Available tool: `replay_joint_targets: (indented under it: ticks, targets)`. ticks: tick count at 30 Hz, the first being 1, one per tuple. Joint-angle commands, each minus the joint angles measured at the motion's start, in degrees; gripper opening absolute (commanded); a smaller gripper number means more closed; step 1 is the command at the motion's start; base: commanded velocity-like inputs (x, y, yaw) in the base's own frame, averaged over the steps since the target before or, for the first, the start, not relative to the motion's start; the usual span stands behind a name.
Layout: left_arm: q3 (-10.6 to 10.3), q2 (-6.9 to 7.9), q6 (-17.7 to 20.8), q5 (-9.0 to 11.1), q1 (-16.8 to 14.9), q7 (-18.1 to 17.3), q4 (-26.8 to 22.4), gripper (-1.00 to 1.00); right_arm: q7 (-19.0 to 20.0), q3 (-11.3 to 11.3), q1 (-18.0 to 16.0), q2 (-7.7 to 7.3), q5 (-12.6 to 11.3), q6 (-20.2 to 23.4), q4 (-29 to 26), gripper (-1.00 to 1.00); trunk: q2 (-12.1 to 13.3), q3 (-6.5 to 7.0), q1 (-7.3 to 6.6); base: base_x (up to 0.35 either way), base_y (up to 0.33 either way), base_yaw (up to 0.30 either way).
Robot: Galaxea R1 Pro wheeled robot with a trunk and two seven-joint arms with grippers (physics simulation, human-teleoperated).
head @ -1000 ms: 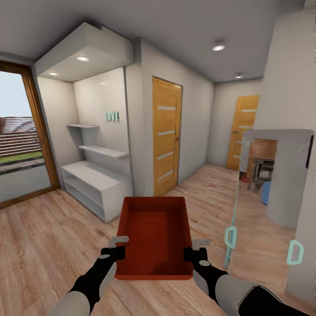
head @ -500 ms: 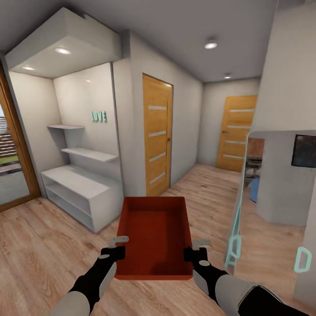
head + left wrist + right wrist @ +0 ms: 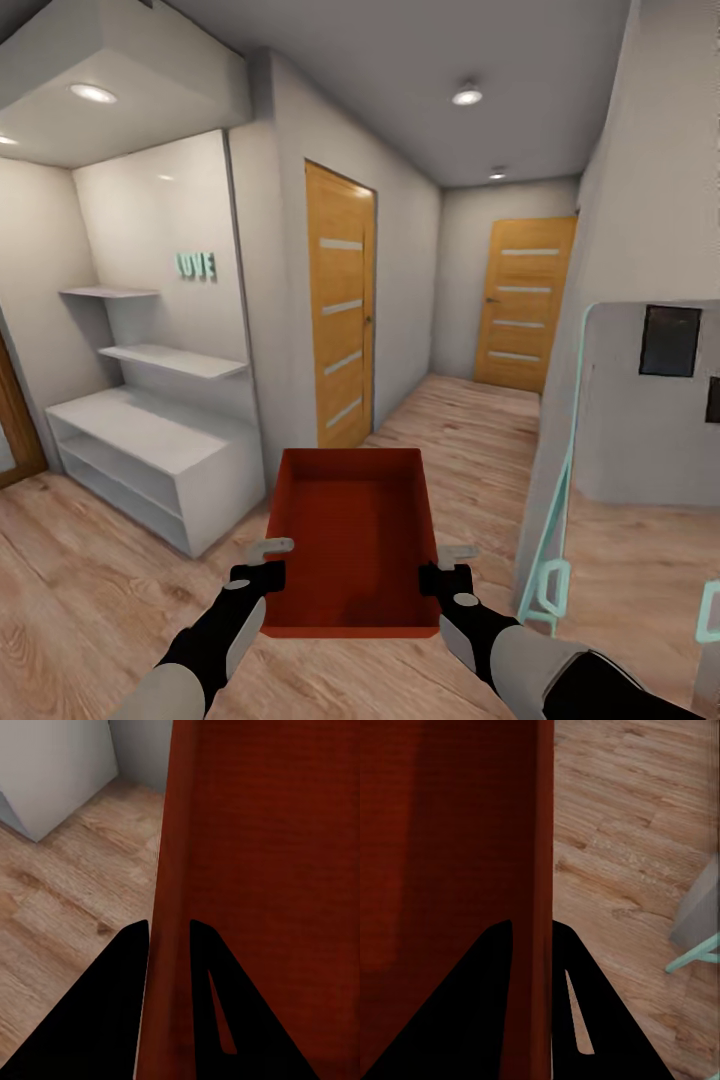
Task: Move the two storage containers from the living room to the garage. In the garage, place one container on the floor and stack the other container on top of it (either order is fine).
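head view: teal letters on the white alcove wall [image 3: 196, 265] seem to read "love", though blurred. the storage container [image 3: 350, 535] is held level in front of the robot, above the wood-plank floor [image 3: 90, 580], facing a corridor with two slatted wood doors [image 3: 340, 305]. the left claw [image 3: 268, 562] grips its left wall, the right claw [image 3: 445, 566] its right wall.

left wrist view: the left claw [image 3: 169, 934] is clamped on the container's thin wall [image 3: 171, 870], one finger on each side.

right wrist view: the right claw [image 3: 532, 930] is clamped likewise on the opposite wall [image 3: 544, 832].
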Motion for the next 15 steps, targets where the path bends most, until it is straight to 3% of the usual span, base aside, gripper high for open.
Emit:
replay_joint_targets:
  ticks: [1,15]
  targets:
    - [1.7,3.38,0.4,0.9,0.0,0.9,0.0,-1.0,0.0,-2.1,-0.1,-0.42,0.2,-1.5,-0.1,-1.0,-0.1,-0.1,0.05,0.312,0.19,-0.259]
    - [1.7,3.35,0.4,0.9,0.0,0.9,0.0,-1.0,0.0,-2.1,-0.1,-0.42,0.2,-1.5,-0.1,-1.0,-0.1,-0.1,0.05,0.312,0.19,-0.27]
